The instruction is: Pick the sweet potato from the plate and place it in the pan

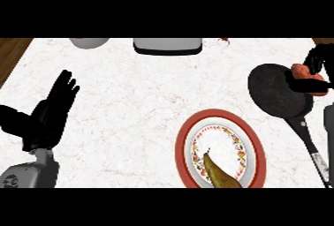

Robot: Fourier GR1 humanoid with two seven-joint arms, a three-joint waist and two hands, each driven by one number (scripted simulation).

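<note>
While the left hand [47, 115] rests spread, fingers up, the right hand [317, 66] curls round the sweet potato [305, 76], over the pan [279, 90], the plate [256, 145] below.

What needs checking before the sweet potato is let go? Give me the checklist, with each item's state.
1. Sweet potato in the right hand, fingers curled round it: ok.
2. Sweet potato off the plate: ok. Only a brownish-yellow item lies there.
3. Sweet potato above the pan: ok; it is mostly over the pan's upper right part.
4. Pan's inside free of other things: ok.
5. Height of the sweet potato above the pan: cannot tell from this view.
6. Left hand open at the view's left, away from the pan: ok.
</note>
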